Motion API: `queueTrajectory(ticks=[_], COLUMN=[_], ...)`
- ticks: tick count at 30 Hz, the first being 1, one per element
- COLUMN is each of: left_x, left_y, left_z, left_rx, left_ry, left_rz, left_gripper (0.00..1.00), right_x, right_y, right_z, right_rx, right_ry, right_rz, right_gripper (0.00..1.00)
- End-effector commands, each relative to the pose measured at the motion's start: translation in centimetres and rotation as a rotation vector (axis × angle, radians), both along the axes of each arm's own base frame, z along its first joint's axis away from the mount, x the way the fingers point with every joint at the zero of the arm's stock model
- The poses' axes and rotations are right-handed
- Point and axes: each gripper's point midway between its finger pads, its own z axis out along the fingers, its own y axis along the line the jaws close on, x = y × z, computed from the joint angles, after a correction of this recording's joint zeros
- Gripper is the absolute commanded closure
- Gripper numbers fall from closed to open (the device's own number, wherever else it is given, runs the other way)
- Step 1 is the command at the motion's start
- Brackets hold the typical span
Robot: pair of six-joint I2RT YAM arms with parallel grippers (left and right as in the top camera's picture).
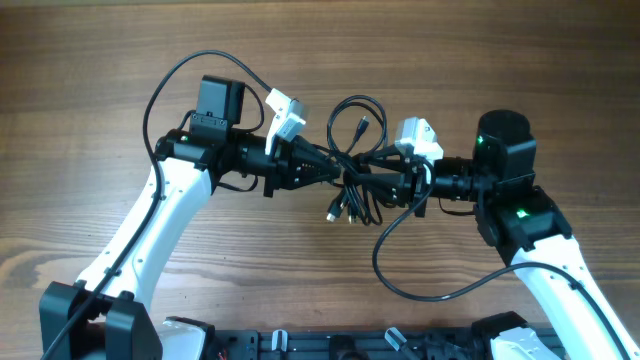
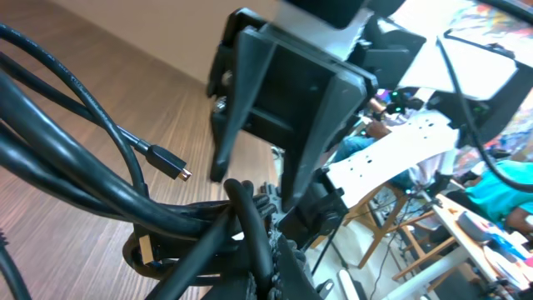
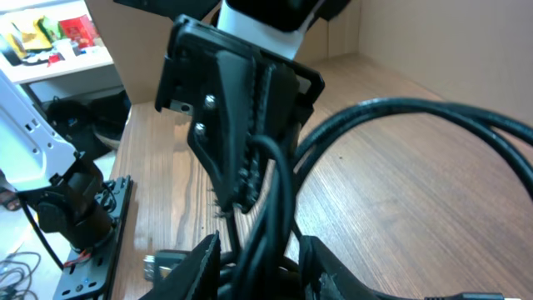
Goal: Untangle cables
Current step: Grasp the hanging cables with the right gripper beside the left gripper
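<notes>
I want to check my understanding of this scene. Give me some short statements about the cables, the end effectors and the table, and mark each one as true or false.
1. The left end effector and the right end effector meet at the cables. True.
2. The cables lie in one neat straight line. False: they are bunched between the two arms, with a loose loop standing out on the far side.
3. The left end effector is shut on the cables. True.
4. The table has a white plastic top. False: it is brown wood with a visible grain.
5. One small plug end hangs free, in neither end effector. True.
</notes>
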Motion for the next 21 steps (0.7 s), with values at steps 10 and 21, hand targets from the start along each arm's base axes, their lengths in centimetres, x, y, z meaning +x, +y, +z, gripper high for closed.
queueTrajectory(ticks=[10,21], left_x=[-0.9,-0.3], left_y=[-0.3,-0.4], left_z=[1.1,0.1], left_rx=[-0.051,0.022], left_ry=[0.072,0.137], left_rz=[-0.053,-0.005], left_gripper=[0.96,0.96], right_x=[0.6,1.4], right_y=[2.2,2.5], right_z=[-1.0,0.9], right_rx=[-0.036,0.023], right_ry=[-0.017,-0.057], right_rz=[0.005,-0.014], right_gripper=[0.84,0.68])
